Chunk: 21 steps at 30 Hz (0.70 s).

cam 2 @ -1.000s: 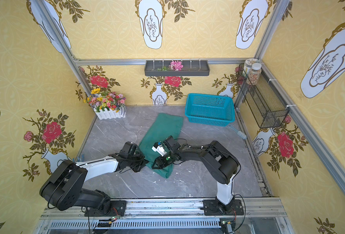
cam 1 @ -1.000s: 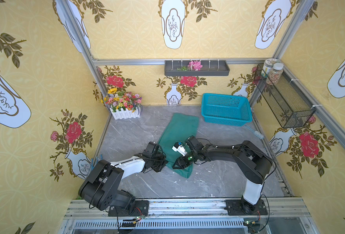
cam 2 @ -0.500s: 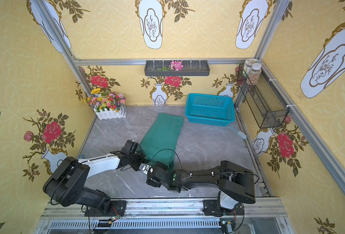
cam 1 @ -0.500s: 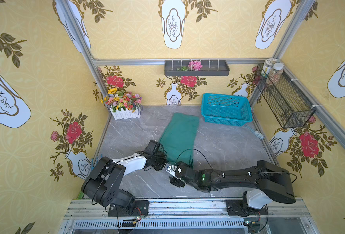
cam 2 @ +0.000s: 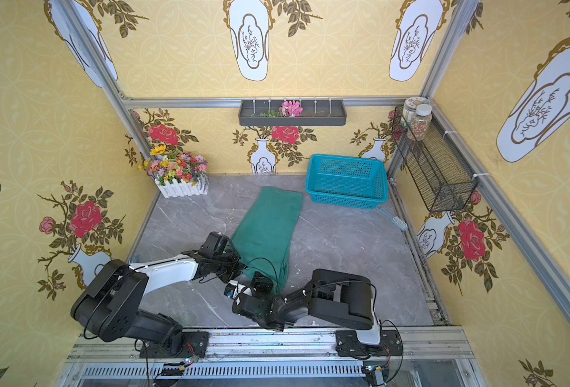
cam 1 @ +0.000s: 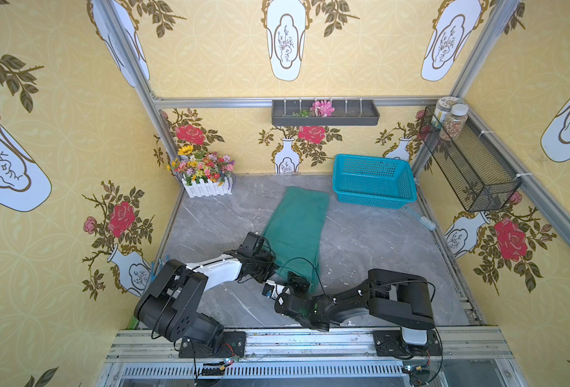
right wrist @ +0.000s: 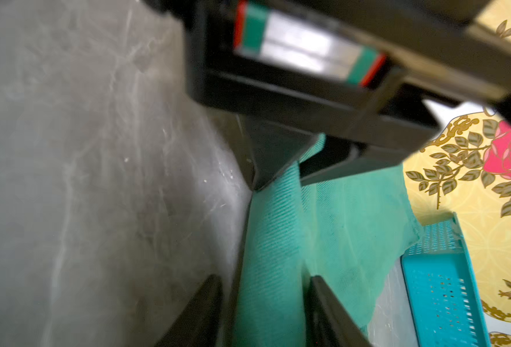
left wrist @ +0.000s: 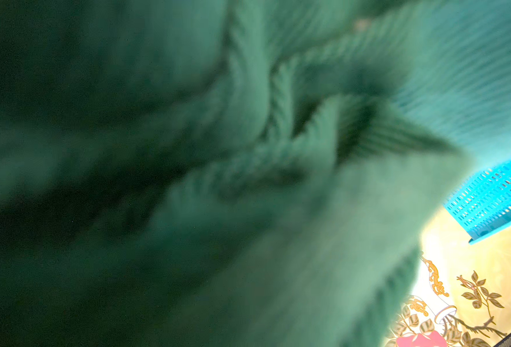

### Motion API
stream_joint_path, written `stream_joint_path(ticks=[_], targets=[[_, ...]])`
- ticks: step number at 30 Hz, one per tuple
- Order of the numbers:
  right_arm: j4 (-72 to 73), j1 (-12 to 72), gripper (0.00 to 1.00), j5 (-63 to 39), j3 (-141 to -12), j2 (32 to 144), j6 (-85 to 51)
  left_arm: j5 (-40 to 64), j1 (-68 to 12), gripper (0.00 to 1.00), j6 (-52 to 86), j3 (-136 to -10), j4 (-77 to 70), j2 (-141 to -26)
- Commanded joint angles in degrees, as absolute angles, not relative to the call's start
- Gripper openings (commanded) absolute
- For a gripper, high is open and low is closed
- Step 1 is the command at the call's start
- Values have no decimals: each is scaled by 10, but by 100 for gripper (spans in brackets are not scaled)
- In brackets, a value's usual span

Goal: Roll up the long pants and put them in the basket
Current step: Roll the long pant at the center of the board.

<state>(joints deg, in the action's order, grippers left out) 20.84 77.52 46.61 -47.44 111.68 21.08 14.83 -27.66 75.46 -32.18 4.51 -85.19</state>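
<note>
The long pants (cam 1: 297, 228) (cam 2: 267, 228) lie flat as one long dark teal strip on the grey table, running from the basket toward the front. My left gripper (cam 1: 272, 264) (cam 2: 240, 264) sits low at the strip's near left corner. Its wrist view is filled with blurred, bunched green fabric (left wrist: 248, 150) that hides the fingers, and it is shut on the cloth. My right gripper (cam 1: 295, 279) (right wrist: 264, 285) is at the near end. Its jaws are open around a raised fold of the pants (right wrist: 272, 255). One finger touches the fold; a thin gap shows at the other.
A turquoise mesh basket (cam 1: 374, 181) (cam 2: 347, 181) stands at the back right, just beyond the pants' far end. A light blue brush (cam 1: 422, 219) lies by the right wall. A white flower box (cam 1: 206, 187) fills the back left corner. A black wire shelf (cam 1: 471, 164) juts from the right wall.
The right arm left the middle of the pants, swung to the table's front, then came up to the near end with its jaws narrowing. The bunched end now lies flat. The left gripper stayed put.
</note>
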Motion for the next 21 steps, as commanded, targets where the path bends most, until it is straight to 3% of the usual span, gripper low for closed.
stream_joint_path(ticks=[1, 5, 7, 8, 10, 13, 16, 21], targets=[[226, 773, 22, 463, -471, 1126, 236, 149, -278, 0, 761, -315, 121, -855], [172, 759, 3, 381, -470, 1096, 171, 145, -277, 1, 742, -342, 140, -841], [126, 736, 0, 296, -474, 1070, 111, 134, -277, 10, 735, -353, 144, -820], [107, 725, 0, 261, -477, 1062, 81, 126, -277, 17, 732, -356, 144, -807], [76, 701, 0, 173, -480, 1039, 24, 114, -277, 43, 725, -358, 135, -779], [63, 682, 0, 72, -478, 1014, -27, 95, -277, 63, 719, -359, 127, -742], [36, 657, 0, -25, -494, 1006, -71, 76, -277, 72, 728, -344, 116, -698], [-7, 592, 0, -156, -533, 1022, -147, 46, -276, 76, 747, -308, 127, -622]])
